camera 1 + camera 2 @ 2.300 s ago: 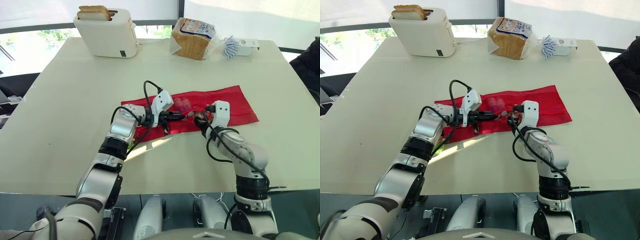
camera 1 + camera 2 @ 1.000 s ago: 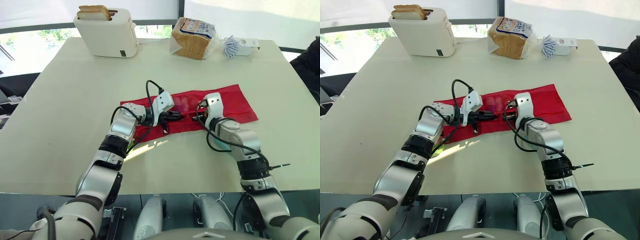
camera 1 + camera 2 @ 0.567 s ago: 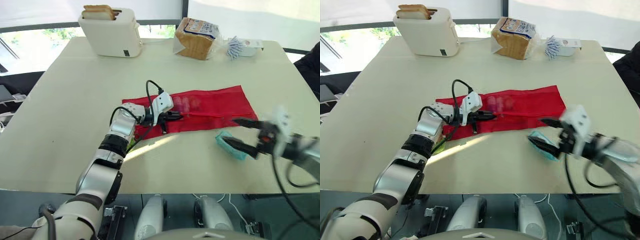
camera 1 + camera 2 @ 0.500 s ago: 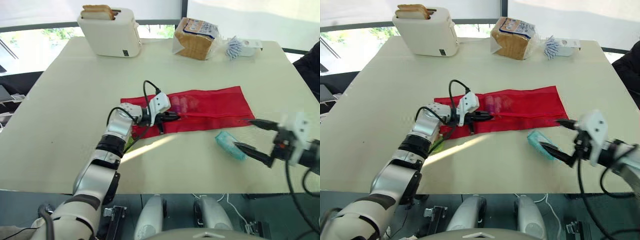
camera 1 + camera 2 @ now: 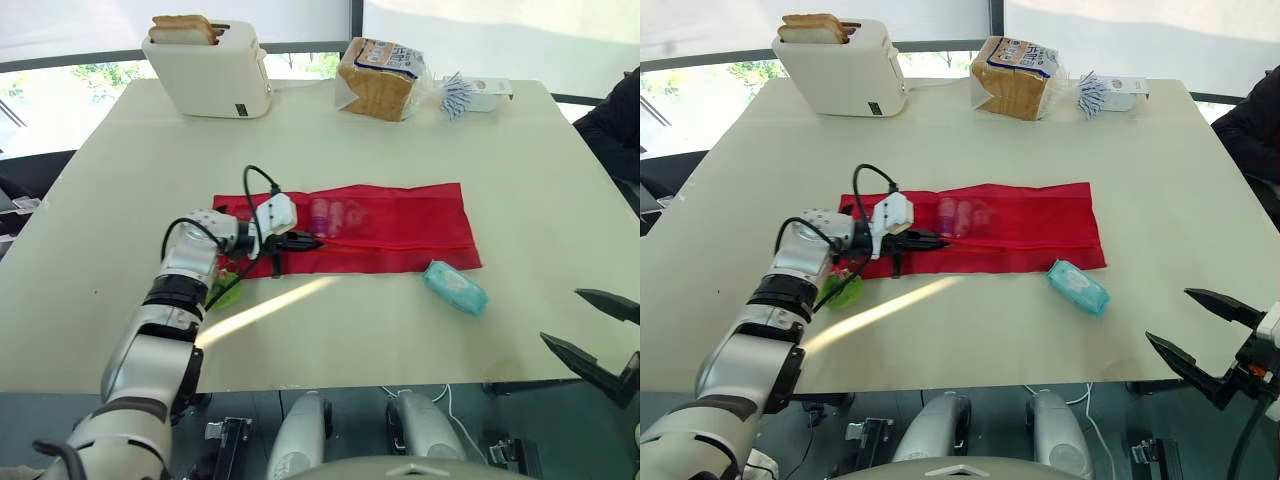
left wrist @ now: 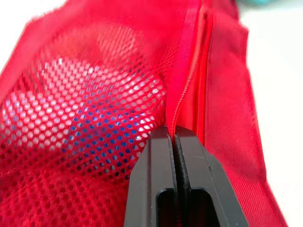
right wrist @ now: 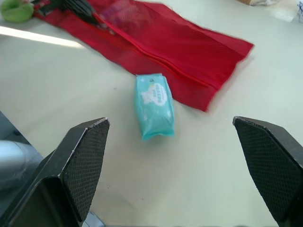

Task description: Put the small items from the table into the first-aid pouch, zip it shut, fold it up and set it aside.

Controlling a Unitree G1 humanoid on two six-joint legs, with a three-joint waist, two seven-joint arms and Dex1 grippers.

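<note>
Left wrist view has the left gripper (image 6: 173, 136) with its two black fingers pressed flat together, no gap between them, their tips pinching the long red fabric pouch (image 6: 222, 90) right at its zipper line. Beside the zip the pouch's face is open-weave mesh, and pale pink and blue shapes (image 6: 94, 118) show through the mesh from inside the pocket. The far side of the zip is plain woven cloth with a stitched hem.

From the head, the pouch lies unfolded and flat across the middle of the cream table (image 5: 120, 200), a long rectangle. The left gripper rests on the end nearer the robot's left. The items inside (image 5: 335, 212) sit just past the fingertips, in the left half of the pouch.

The right gripper (image 5: 1167, 314) hangs off the near right edge of the table, well apart from the pouch. Its fingers are spread wide, holding nothing and touching nothing.

A teal soft plastic packet (image 5: 454, 288) lies on the table just beside the pouch's near right corner, outside it. A small round green item (image 5: 840, 292) sits on the table by the left forearm, also outside the pouch.

At the far edge stand a white toaster (image 5: 208, 68) with two bread slices in its slots, a bagged loaf of bread (image 5: 380, 77), and a small white tub (image 5: 490, 93).
</note>
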